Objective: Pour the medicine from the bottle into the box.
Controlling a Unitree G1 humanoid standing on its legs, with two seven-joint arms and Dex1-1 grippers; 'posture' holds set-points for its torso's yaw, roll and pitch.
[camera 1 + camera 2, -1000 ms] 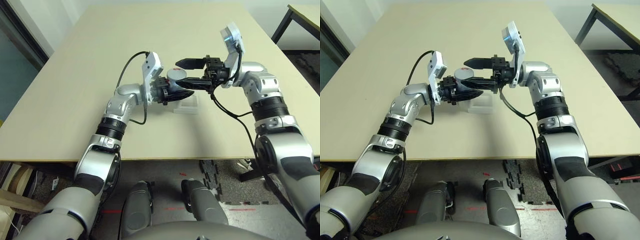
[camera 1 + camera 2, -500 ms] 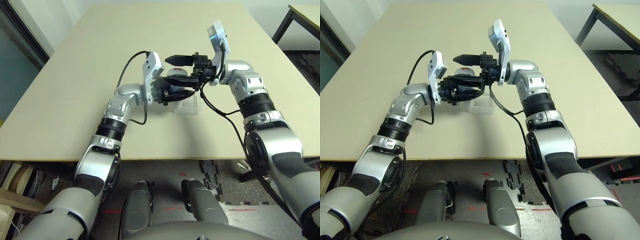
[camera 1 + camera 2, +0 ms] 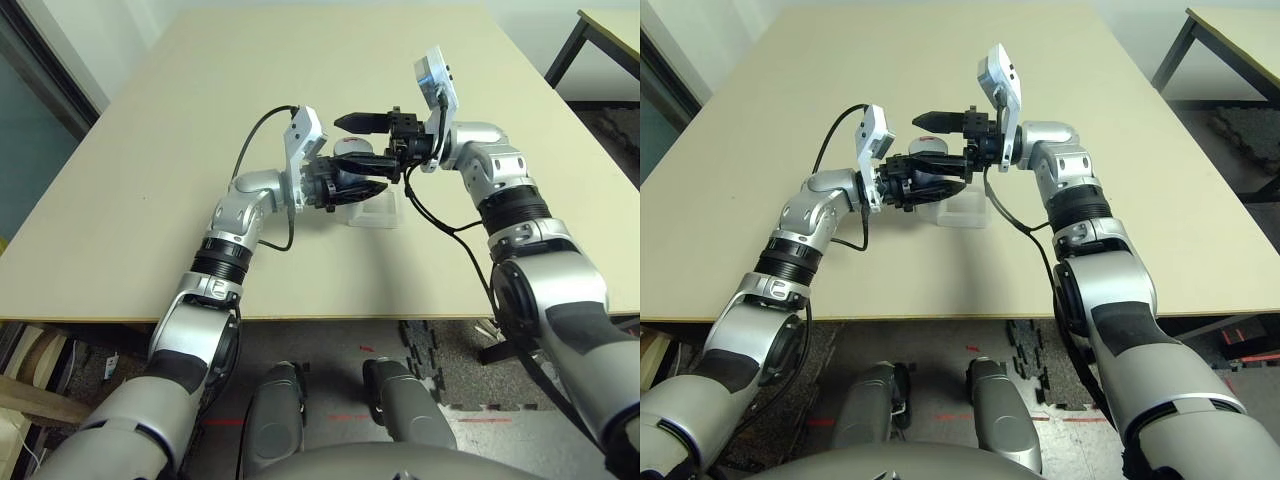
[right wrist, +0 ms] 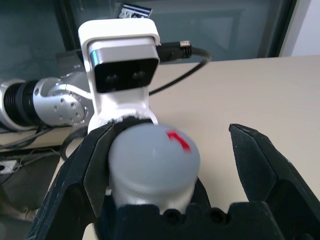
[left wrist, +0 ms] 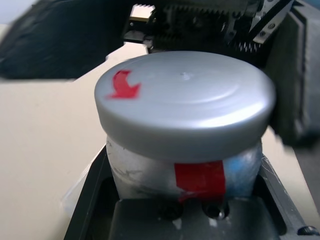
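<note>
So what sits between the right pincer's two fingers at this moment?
The bottle's grey cap, close against the left finger with a wide gap on the other side, seen in the right wrist view. The left pincer holds the bottle.

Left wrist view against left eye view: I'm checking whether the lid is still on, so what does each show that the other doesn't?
Left wrist view alone: the bottle's grey cap is on, with a red arrow mark, and a red stripe runs down the label. Left eye view alone: both arms meeting above the table, the clear box on the table below them. Both: the left gripper shut on the bottle, the right gripper open at the cap.
</note>
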